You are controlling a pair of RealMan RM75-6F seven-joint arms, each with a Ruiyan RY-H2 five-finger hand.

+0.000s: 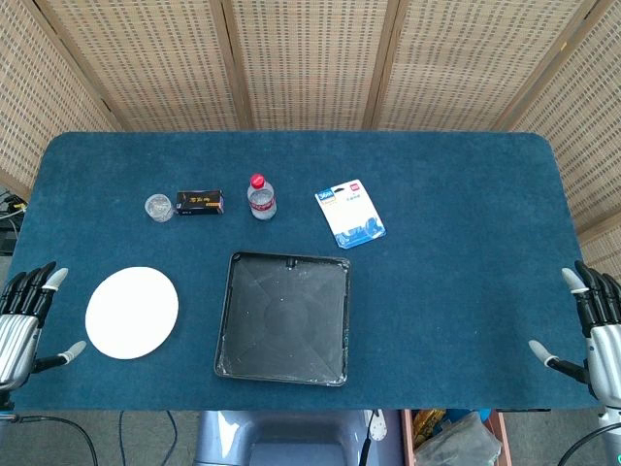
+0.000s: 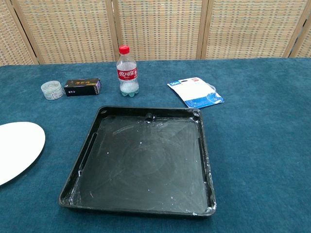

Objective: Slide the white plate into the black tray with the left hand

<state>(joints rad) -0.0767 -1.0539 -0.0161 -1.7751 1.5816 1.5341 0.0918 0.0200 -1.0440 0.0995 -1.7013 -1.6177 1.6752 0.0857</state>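
Left robot hand (image 1: 24, 316) open and empty beside the plate (image 1: 132, 313), slide not yet begun.

Plate lies flat on the table (image 1: 456, 282), left of the tray (image 1: 284, 317) and apart from it, the hand just off its left edge. Next, as I judge, fingers must settle on the plate and push it rightward over the tray's low rim. Right robot hand (image 1: 592, 335) waits open at the right edge.
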